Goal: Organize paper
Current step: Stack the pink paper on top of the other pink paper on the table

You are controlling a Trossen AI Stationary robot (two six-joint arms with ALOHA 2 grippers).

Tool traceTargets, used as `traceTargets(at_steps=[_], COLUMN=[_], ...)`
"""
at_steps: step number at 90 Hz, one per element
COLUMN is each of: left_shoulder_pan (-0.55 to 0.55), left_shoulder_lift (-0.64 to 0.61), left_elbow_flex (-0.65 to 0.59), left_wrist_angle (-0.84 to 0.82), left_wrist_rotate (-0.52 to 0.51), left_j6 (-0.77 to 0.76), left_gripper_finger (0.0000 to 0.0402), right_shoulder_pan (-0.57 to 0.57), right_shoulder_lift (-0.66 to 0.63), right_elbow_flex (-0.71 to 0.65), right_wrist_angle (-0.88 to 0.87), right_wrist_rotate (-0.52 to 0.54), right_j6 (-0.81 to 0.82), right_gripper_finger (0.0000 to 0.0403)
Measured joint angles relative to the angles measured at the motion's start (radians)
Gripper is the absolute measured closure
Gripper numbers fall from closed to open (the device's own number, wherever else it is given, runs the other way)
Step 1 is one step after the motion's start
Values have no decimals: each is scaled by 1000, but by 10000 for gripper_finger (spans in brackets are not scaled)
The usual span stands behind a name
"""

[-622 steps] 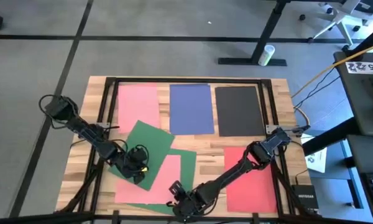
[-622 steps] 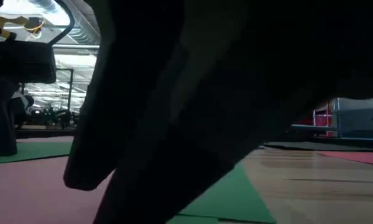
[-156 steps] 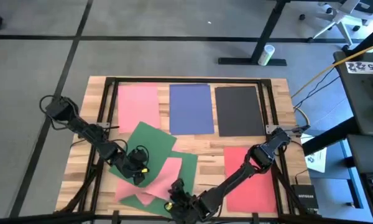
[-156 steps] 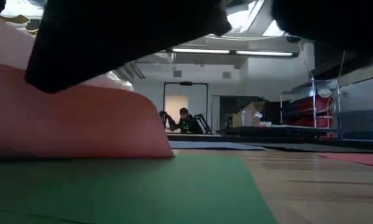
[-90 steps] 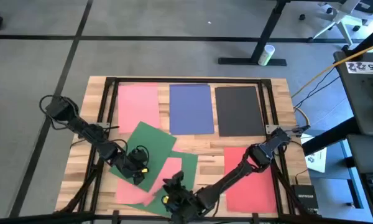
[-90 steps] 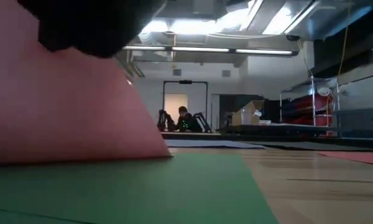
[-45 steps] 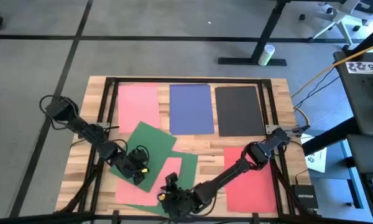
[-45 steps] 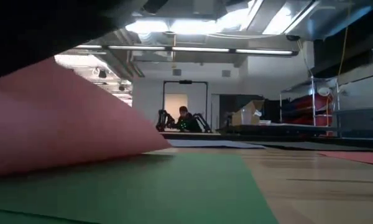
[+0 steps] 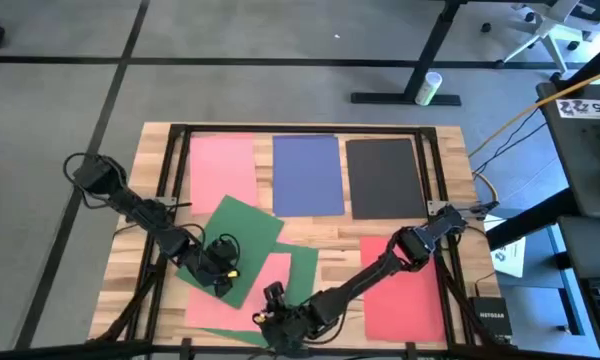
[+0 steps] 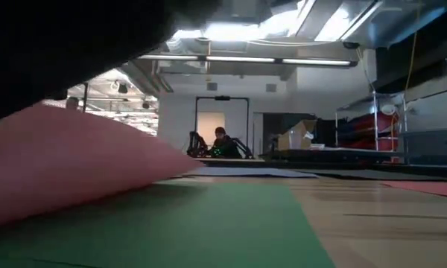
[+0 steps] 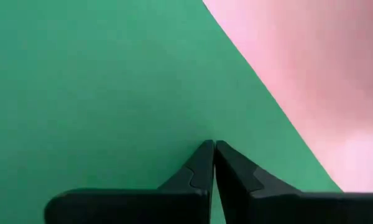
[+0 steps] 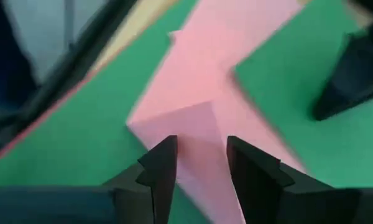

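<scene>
Near the table's front left, a loose pink sheet (image 9: pixel 235 300) lies between two green sheets, one tilted (image 9: pixel 242 222) on top and one beneath (image 9: pixel 302 262). My left gripper (image 9: pixel 223 272) is shut, its tips down on the tilted green sheet (image 11: pixel 112 93). My right gripper (image 9: pixel 273 312) hovers at the pink sheet's near end, fingers open (image 12: pixel 202 144), with a creased, raised part of the pink sheet (image 12: pixel 196 121) just ahead of them. In the low view that pink sheet (image 10: pixel 74 164) bows up off the green one (image 10: pixel 208 223). My left gripper presses its shut fingertips (image 11: pixel 205 155) down on the tilted green sheet (image 11: pixel 193 134) near its near-right edge, coming from above. The sheet lies flat on the table. My right gripper stands over the pink sheet's raised near part (image 12: pixel 202 162); I cannot tell whether its fingers touch it.
Along the far side lie a pink sheet (image 9: pixel 223 170), a blue one (image 9: pixel 308 175) and a black one (image 9: pixel 385 178); a red sheet (image 9: pixel 405 290) lies at the near right. Dark frame rails (image 9: pixel 300 128) border the table. A white printed sheet (image 9: pixel 508 258) sits off its right edge.
The pink sheet's raised part has sunk from standing high to a low bow and now lies spread flatter over the lower green sheet. My right gripper has drifted slightly toward the table's left and far side. My left gripper has kept still.
</scene>
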Motion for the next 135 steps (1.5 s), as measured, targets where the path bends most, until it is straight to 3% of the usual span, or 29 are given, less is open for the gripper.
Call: traceTargets(at_steps=[41, 60, 86, 95, 107, 135], left_shoulder_pan=[0, 0, 0, 0, 0, 0], left_shoulder_lift=[0, 0, 0, 0, 0, -27], left_elbow_flex=[0, 0, 0, 0, 0, 22], left_wrist_angle=[0, 0, 0, 1, 4, 64], left_wrist_rotate=[0, 0, 0, 0, 0, 29], left_j6=[-8, -8, -9, -9, -10, 95], left_gripper_finger=[402, 402, 402, 402, 402, 401], right_shoulder_pan=[-3, -3, -3, -2, -2, -1], right_shoulder_lift=[0, 0, 0, 0, 0, 0], right_elbow_flex=[0, 0, 0, 0, 0, 0], right_wrist_angle=[-138, -138, -123, -123, -126, -126], right_wrist_rotate=[-40, -119, -139, -140, -150, -146], right_j6=[7, 24, 60, 61, 58, 61], right_gripper_finger=[272, 294, 306, 330, 393, 402])
